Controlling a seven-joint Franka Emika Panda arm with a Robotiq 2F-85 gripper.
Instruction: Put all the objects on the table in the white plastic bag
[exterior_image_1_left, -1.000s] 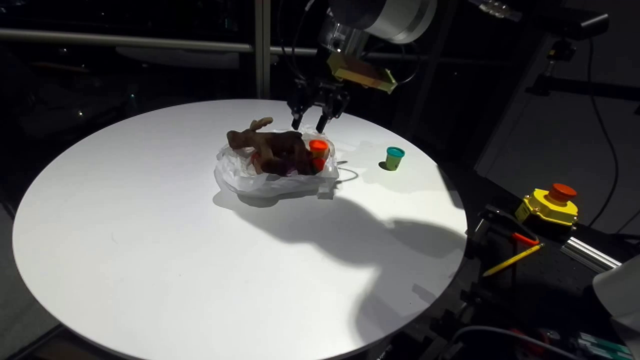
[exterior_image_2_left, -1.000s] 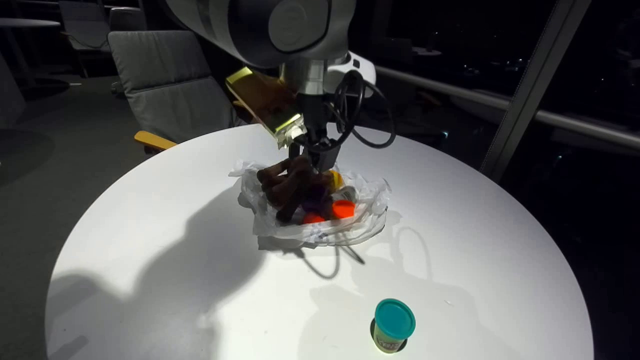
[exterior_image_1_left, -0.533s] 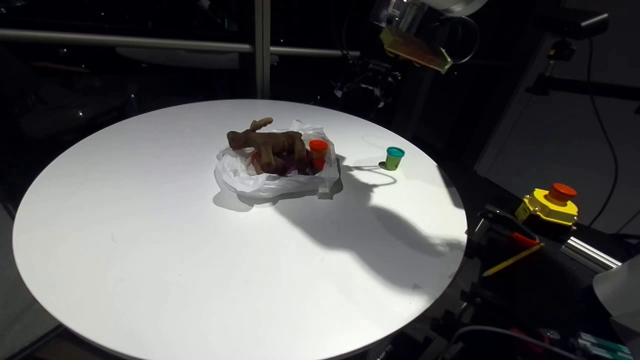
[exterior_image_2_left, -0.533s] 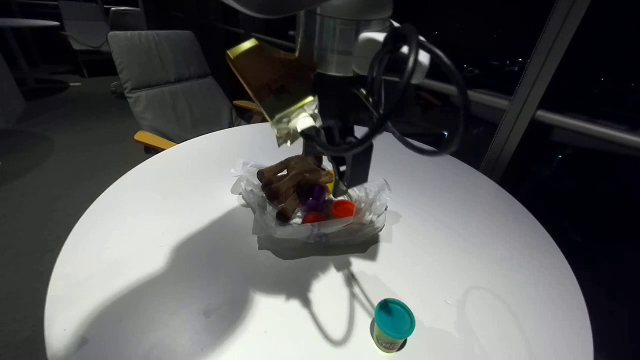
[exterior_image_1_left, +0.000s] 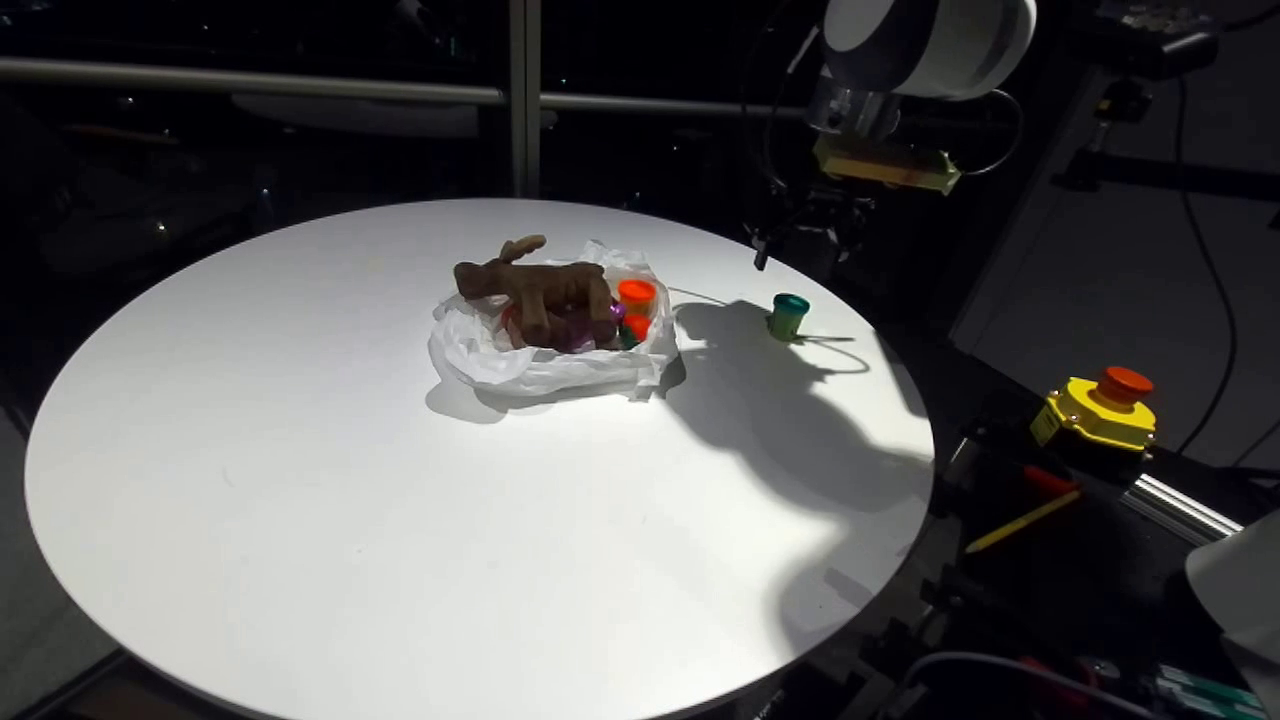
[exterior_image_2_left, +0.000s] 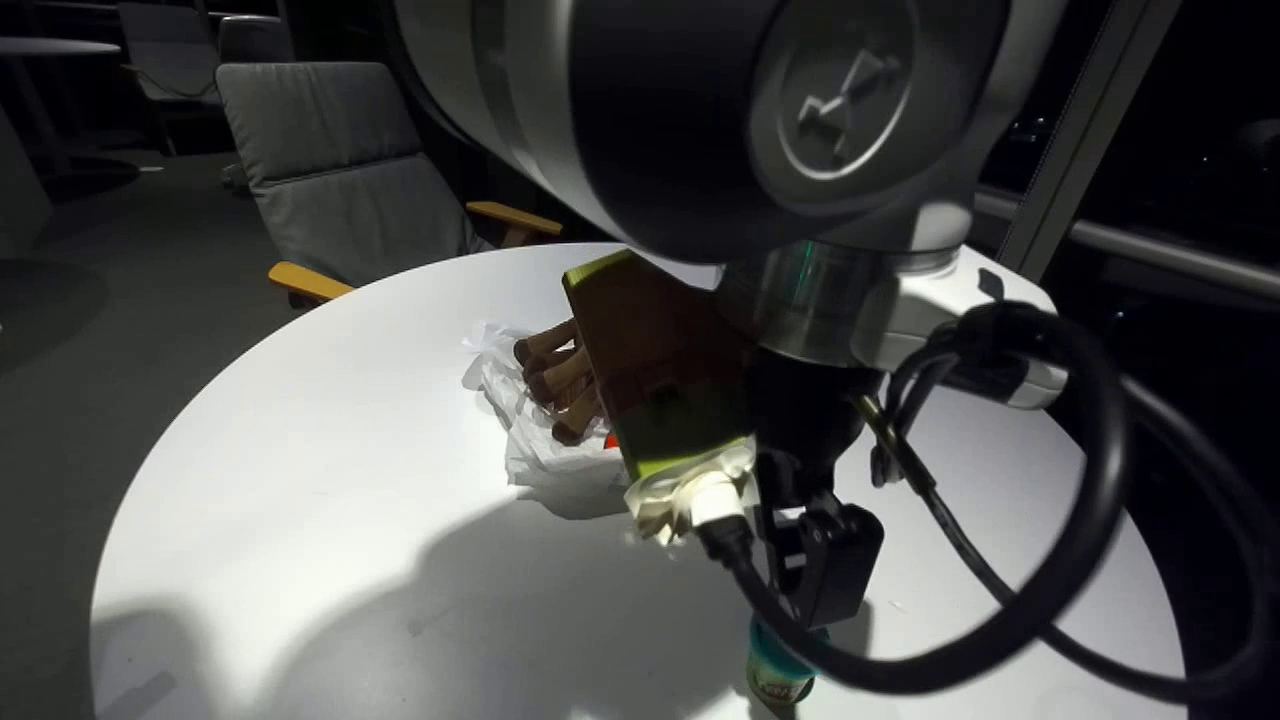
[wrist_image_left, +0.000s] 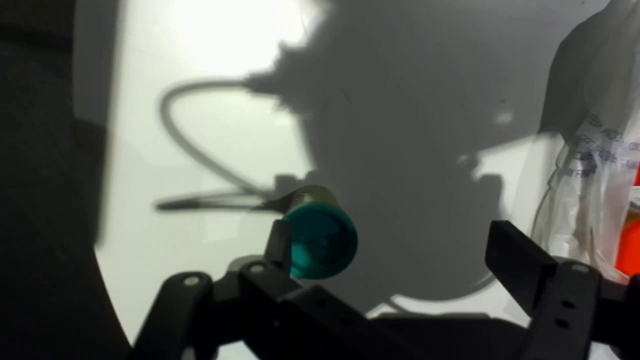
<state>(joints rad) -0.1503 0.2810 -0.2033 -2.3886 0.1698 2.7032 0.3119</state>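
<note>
White table (exterior_image_1_left: 330, 520), pincer (wrist_image_left: 390, 245) shifted from bag (exterior_image_1_left: 540, 374) toward teal-lidded jar (exterior_image_1_left: 788, 318)

Rd wht table (exterior_image_1_left: 350, 530) holds wht plastic bag (exterior_image_1_left: 520, 374) &, apart from it, upright teal-lidded jar (exterior_image_1_left: 787, 319).

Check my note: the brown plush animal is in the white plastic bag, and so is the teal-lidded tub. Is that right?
Not quite: the teal-lidded tub stands on the table, apart from the white plastic bag, as an exterior view shows. The brown plush animal is in the bag, as noted.
</note>
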